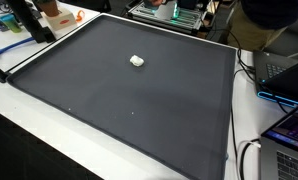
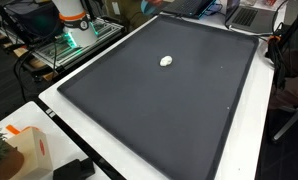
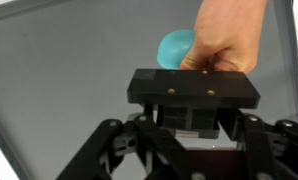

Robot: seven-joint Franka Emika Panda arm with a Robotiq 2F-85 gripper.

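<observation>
Gripper [image 3: 194, 108]: I cannot tell its opening.
Hand [image 3: 229, 35]: holds teal ball [image 3: 173, 48], upper right; closing now, I might pinch it.

exterior view: high, mid-distance, angled down across dark mat [image 1: 139, 110] | exterior view: high, from another side, over the counter [image 2: 89, 145] edge | shared: whole mat, white lump [image 1: 137, 61] | wrist view: very close, behind tool [image 3: 194, 100], facing the mat
</observation>
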